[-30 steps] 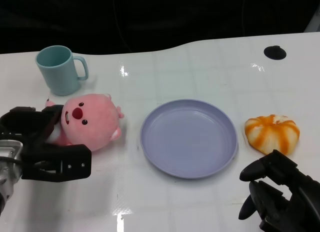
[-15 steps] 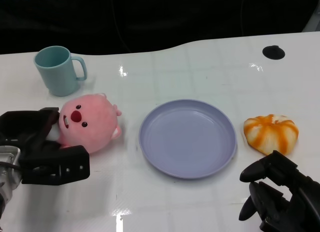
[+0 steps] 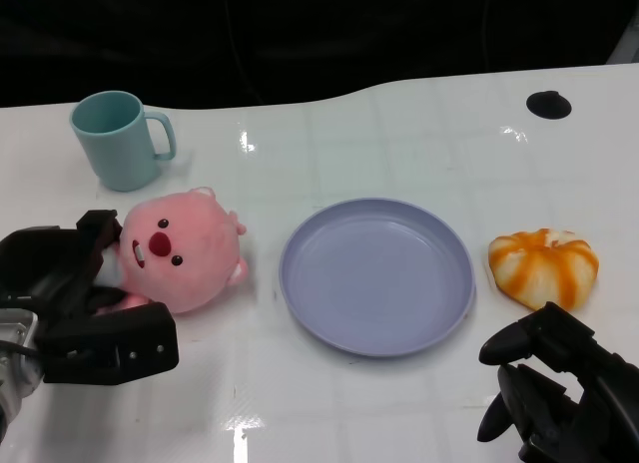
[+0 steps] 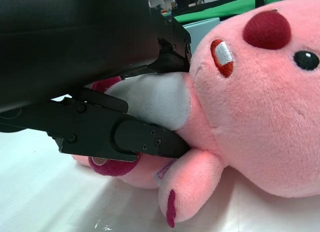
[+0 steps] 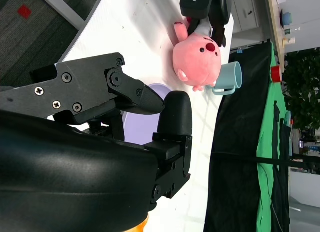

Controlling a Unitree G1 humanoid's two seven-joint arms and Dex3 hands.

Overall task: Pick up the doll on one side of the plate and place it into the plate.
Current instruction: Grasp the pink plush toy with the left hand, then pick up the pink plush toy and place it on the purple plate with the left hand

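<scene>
A pink plush doll point(image 3: 182, 248) lies on the table to the left of the lilac plate point(image 3: 439, 313), and nothing lies in the plate. My left hand point(image 3: 82, 295) grips the doll's body from the left, its black fingers point(image 4: 142, 139) pressed around the white belly point(image 4: 155, 99). The doll's head points toward the plate. At the lower right my right hand point(image 3: 557, 391) hangs with its fingers together and nothing in them. The right wrist view shows the doll point(image 5: 197, 54) far off with my left hand point(image 5: 202, 7) on it.
A teal mug point(image 3: 118, 139) stands behind the doll at the back left. An orange-and-white striped bun point(image 3: 544, 265) lies right of the plate, just beyond my right hand. A small black disc point(image 3: 549, 105) sits at the far right.
My left hand's fingers have closed tighter on the doll's body, and the doll's head has rolled a little. The right hand has not moved.
</scene>
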